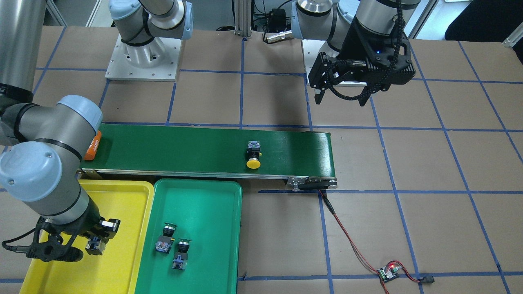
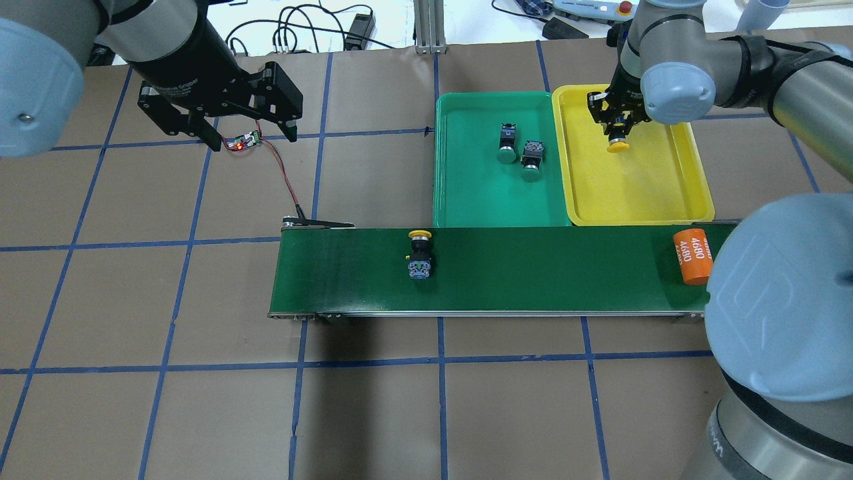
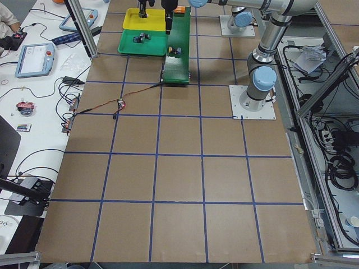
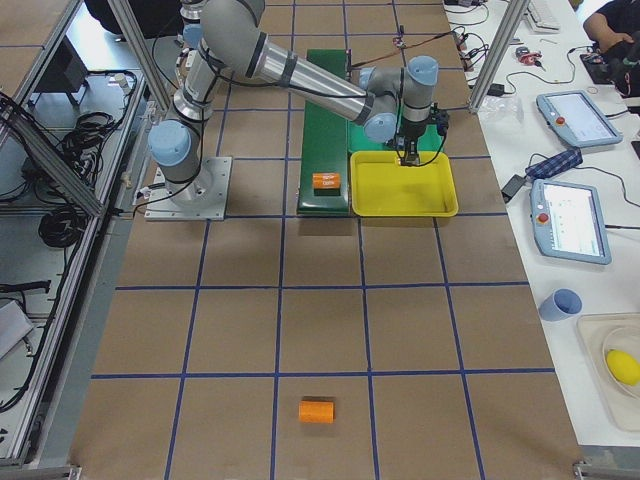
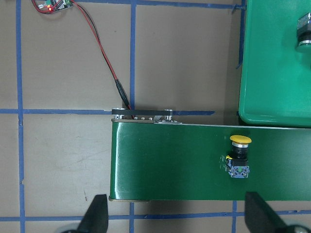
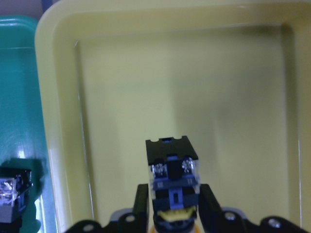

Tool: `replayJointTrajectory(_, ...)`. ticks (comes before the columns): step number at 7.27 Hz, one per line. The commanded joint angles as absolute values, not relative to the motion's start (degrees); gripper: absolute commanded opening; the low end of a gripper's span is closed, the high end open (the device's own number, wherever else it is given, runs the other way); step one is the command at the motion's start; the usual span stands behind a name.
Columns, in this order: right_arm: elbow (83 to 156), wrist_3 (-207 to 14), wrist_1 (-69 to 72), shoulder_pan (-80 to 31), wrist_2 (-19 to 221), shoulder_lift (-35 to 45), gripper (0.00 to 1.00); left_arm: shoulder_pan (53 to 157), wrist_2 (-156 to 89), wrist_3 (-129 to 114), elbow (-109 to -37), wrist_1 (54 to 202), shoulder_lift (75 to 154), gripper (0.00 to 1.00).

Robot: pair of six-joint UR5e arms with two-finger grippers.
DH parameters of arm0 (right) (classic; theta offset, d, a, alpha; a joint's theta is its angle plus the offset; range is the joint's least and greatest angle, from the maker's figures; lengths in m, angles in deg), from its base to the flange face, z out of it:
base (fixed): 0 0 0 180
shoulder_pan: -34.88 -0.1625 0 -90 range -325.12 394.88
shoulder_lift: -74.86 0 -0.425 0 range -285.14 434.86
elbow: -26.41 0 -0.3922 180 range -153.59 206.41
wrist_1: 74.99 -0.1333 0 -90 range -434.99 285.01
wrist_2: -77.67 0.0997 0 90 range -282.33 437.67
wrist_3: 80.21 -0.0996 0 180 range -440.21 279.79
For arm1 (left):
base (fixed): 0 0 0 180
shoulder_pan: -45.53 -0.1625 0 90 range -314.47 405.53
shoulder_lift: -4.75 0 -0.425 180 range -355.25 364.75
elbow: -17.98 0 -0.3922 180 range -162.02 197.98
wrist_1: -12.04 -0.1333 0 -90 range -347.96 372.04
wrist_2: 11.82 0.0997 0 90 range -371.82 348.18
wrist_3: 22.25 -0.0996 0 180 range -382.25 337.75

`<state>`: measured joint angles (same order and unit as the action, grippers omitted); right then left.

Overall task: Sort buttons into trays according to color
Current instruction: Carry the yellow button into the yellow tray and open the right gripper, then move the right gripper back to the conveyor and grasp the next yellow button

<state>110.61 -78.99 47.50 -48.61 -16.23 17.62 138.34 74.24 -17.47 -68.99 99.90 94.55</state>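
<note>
Brown paper covers the counter [image 2: 133, 300], and a conveyor belt [image 2: 533, 273] runs before the yellow tray [image 2: 640, 193] and the green tray [image 2: 466, 193]. The right gripper [image 2: 620, 130] has its jaws closed on a yellow button [image 6: 171, 170] above the yellow tray; whether it touches the tray floor, I cannot tell. Two green buttons [image 2: 508, 143] lie in the green tray. The second yellow button [image 2: 420, 253] lies on the belt, long axis across it, cap toward the trays. The left gripper [image 2: 252, 138], jaws wide and empty, hangs beyond the belt's end; I judge it the nearer arm.

Green buttons [image 2: 507, 143] [image 2: 531, 160] occupy green tray [image 2: 476, 197]; yellow buttons [image 2: 419, 253] [image 2: 618, 147]: on belt [image 2: 546, 267], over yellow tray [image 2: 656, 193].
</note>
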Motion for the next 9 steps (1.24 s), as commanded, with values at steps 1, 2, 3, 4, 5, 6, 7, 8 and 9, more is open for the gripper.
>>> replayJointTrajectory(1, 110.8, -79.0, 48.0, -48.5, -16.3, 17.5, 1.0, 138.3, 74.5, -17.5, -68.9, 100.0, 94.5, 1.0)
replayJointTrajectory(2, 111.1, -79.1, 47.8, -48.6, -16.2, 16.6, 1.0, 138.3, 74.7, -17.5, -68.9, 101.0, 94.0, 1.0)
replayJointTrajectory(3, 111.3, -79.8, 44.4, -49.1, -15.7, 14.4, 1.0, 138.3, 74.7, -17.5, -68.9, 100.9, 94.2, 1.0)
replayJointTrajectory(4, 111.4, -83.1, 38.3, -50.3, -14.5, 10.6, 1.0, 138.3, 74.6, -17.5, -68.9, 100.9, 94.1, 1.0)
replayJointTrajectory(5, 112.3, -85.5, 33.6, -52.3, -13.2, 7.6, 1.0, 138.3, 74.4, -17.5, -68.9, 100.8, 94.3, 1.0)
replayJointTrajectory(6, 114.4, -88.5, 32.5, -54.7, -12.9, 5.4, 1.0, 138.3, 74.4, -17.5, -68.9, 100.8, 94.2, 1.0)
replayJointTrajectory(7, 116.7, -90.6, 32.6, -56.4, -12.9, 3.4, 1.0, 138.3, 74.4, -17.5, -68.9, 100.8, 94.2, 1.0)
replayJointTrajectory(8, 117.1, -91.3, 32.3, -56.7, -12.9, 2.1, 1.0, 138.3, 74.4, -17.5, -68.9, 100.7, 94.2, 1.0)
replayJointTrajectory(9, 117.3, -91.8, 30.1, -57.5, -11.5, 1.0, 1.0, 138.3, 74.3, -17.5, -68.9, 100.7, 94.2, 1.0)
